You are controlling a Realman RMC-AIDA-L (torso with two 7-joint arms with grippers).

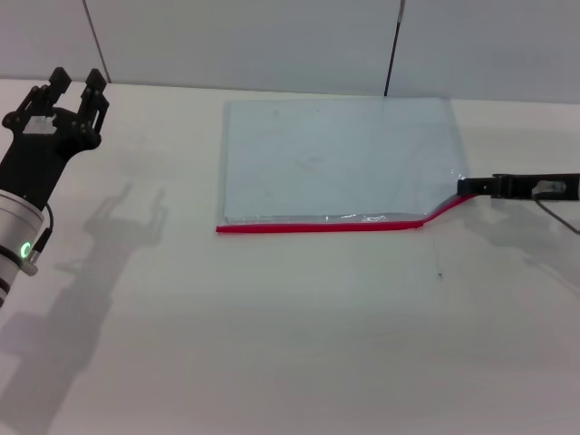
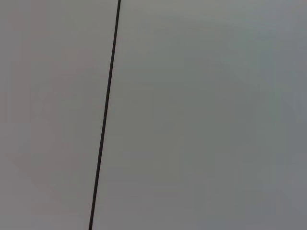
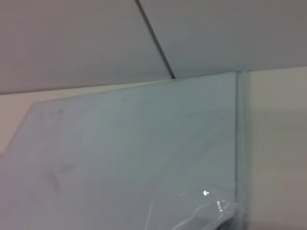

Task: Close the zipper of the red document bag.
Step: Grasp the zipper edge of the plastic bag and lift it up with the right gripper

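On white table, red document bag — right gripper at zipper end

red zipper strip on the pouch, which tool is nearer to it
Right. The right tool is at the zipper's lifted right end, at the document bag's corner. The left tool is raised far off to the bag's left, over bare table.

Left hand raised at far left, fingers apart; right hand low, reaching in from the right
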